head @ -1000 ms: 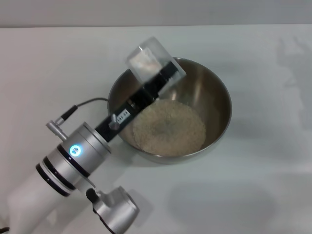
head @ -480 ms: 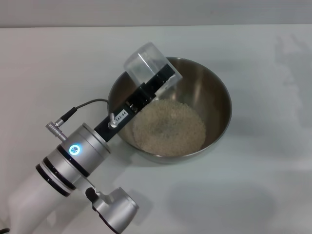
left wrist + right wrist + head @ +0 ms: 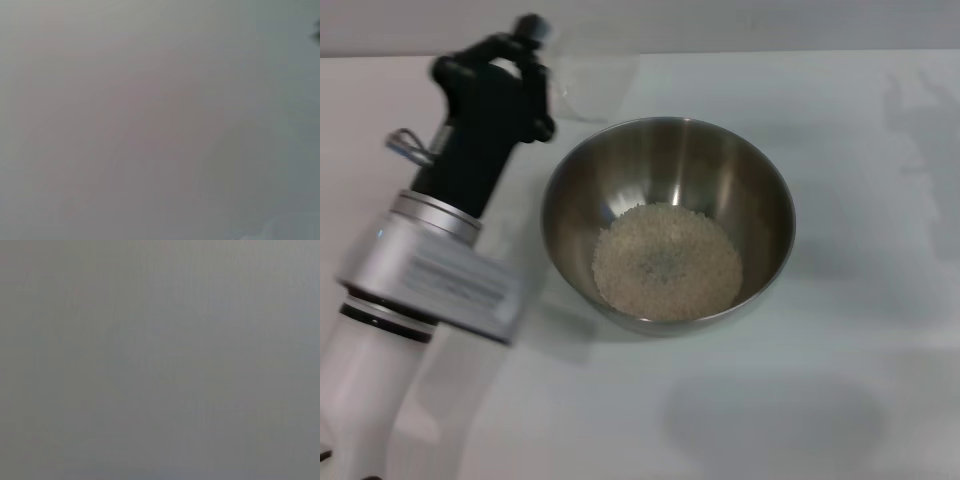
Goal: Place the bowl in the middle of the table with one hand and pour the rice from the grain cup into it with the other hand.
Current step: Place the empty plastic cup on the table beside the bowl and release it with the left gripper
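Note:
The steel bowl stands on the white table near its middle, with a heap of rice in its bottom. My left gripper is beyond the bowl's far left rim, shut on the clear grain cup. The cup looks empty and is held off to the side of the bowl, above the table. The left wrist view shows only a blank pale surface. My right gripper is out of view, and the right wrist view shows only plain grey.
My left arm's silver-white body runs from the lower left up along the bowl's left side. White tabletop lies to the right of and in front of the bowl.
My left arm has swung up and to the far left, lifting the cup from over the bowl to beyond its rim. The cup has turned back from its pouring tilt. The bowl has not moved.

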Controlling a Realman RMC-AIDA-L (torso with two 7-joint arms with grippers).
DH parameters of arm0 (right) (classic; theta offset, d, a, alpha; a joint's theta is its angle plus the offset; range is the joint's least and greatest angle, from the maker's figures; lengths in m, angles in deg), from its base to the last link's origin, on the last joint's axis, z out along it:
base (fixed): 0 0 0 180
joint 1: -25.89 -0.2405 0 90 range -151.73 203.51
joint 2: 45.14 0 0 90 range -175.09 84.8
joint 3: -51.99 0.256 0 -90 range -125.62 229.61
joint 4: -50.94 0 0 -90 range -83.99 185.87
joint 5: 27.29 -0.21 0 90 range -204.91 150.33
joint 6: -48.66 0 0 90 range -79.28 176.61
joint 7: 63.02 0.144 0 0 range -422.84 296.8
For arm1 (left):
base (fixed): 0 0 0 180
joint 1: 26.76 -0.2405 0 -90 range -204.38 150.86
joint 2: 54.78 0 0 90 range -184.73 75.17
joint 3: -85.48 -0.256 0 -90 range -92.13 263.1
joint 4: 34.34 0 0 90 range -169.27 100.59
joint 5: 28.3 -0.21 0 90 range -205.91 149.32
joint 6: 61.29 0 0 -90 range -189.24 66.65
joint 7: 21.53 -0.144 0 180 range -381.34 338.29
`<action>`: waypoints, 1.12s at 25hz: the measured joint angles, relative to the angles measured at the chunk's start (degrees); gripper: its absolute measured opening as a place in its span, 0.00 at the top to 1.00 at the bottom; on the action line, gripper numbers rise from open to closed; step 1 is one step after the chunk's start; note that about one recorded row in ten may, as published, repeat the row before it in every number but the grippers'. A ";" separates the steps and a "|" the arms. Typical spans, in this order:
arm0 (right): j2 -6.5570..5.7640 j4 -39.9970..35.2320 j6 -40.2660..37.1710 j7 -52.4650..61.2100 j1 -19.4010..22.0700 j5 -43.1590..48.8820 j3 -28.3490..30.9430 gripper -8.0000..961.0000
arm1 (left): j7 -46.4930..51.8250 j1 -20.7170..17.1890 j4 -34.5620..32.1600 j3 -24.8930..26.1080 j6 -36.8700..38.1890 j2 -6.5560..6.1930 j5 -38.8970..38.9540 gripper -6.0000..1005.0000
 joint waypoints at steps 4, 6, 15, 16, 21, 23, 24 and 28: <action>0.11 0.00 0.03 0.00 0.12 -0.01 0.01 0.48 | 21.20 1.24 -3.53 0.59 -6.25 0.00 8.55 0.87; 0.16 0.00 0.03 0.00 0.15 0.00 0.00 0.48 | 32.32 2.54 -6.91 0.95 -10.88 0.00 11.44 0.87; 0.22 -0.03 0.03 0.00 0.14 0.00 -0.22 0.47 | 52.76 3.80 -13.35 1.99 -19.67 -0.04 12.94 0.85; 0.23 -0.05 0.03 0.00 0.14 0.00 -0.25 0.47 | 52.99 3.77 -13.36 2.03 -20.44 -0.03 12.95 0.85; 0.32 -0.10 -0.01 0.00 0.03 0.00 -0.35 0.47 | 53.24 3.70 -13.43 2.11 -22.67 0.00 12.99 0.84; 0.32 -0.08 -0.02 0.00 0.01 0.00 -0.35 0.47 | 53.29 3.58 -13.38 2.12 -22.80 0.00 13.00 0.84; 0.32 -0.06 -0.03 0.00 0.01 0.00 -0.35 0.47 | 53.35 3.52 -13.38 2.13 -22.82 0.00 13.02 0.84; 0.32 -0.02 -0.05 0.00 0.01 0.00 -0.35 0.46 | 53.40 3.52 -13.40 1.93 -22.93 0.00 13.05 0.83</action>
